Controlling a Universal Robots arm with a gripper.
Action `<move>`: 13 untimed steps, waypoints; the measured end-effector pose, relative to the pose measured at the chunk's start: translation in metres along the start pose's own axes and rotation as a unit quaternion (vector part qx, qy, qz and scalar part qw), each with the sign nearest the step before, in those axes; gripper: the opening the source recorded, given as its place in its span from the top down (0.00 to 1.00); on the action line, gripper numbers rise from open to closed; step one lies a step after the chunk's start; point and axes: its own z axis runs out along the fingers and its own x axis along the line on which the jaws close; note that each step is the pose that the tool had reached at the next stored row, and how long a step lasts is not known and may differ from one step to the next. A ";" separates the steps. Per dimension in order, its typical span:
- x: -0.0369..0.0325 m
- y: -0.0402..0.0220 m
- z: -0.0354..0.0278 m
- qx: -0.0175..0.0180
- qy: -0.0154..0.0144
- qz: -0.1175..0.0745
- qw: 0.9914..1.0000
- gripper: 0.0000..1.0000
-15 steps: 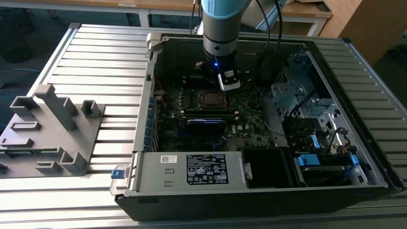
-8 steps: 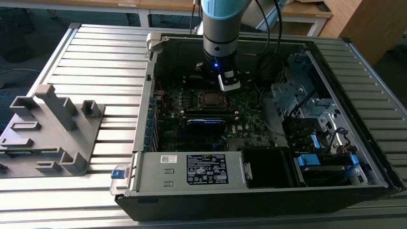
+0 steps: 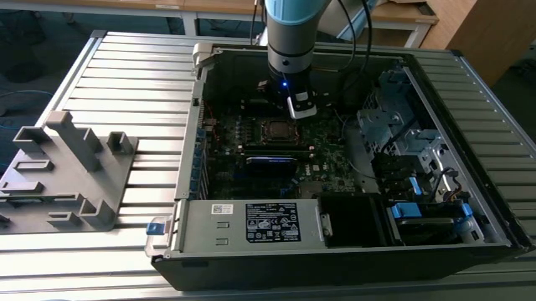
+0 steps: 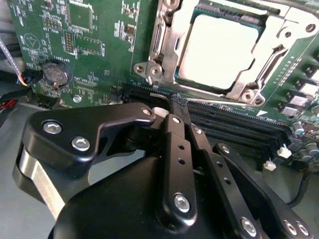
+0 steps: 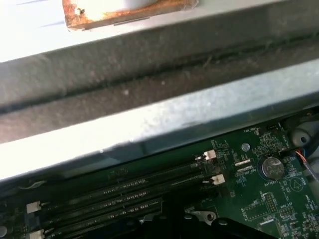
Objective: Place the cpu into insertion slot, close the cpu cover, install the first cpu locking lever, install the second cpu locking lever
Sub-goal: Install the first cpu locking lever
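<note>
The cpu [image 4: 219, 50] lies flat in the insertion slot [image 3: 275, 128], its smooth square face washed pale by glare in the second wrist view. The cpu cover [image 4: 167, 50], a thin frame of brushed silver metal with screw heads at its corners, lies around that face. Whether the thin rods along the frame are latched is hard to make out. The slot is on the half of the green motherboard [image 4: 99, 50] away from the labelled grey power-supply box [image 3: 251, 222].

The gripper [image 4: 178, 102] is of matte black linkage bars with bright bolts. Its fingers are drawn narrow together with nothing seen between them. The tips are just beside the frame's edge, over the long black memory slots [image 4: 229, 124]. Its own body hides the board beneath.

A round silver coin cell [image 4: 55, 73] sits near the board's edge. In the first wrist view, a blurred grey sheet-metal case wall [image 5: 149, 124] covers much of the board. A copper-edged piece [image 5: 124, 12] above it is cut off and unclear.
</note>
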 end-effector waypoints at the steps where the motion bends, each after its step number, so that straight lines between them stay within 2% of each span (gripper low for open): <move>1: 0.0003 -0.0001 0.0000 -0.003 0.001 0.001 1.000 0.89; 2: 0.0004 -0.0001 0.0000 -0.005 0.001 0.002 1.000 0.89; 5: 0.0003 -0.0002 0.0000 -0.006 0.001 0.002 1.000 0.89; 6: 0.0004 -0.0006 0.0000 -0.006 0.001 0.002 1.000 0.89; 9: 0.0011 -0.0024 -0.0001 -0.008 -0.004 0.001 1.000 0.89; 13: 0.0014 -0.0026 -0.0002 -0.008 -0.004 0.001 1.000 0.89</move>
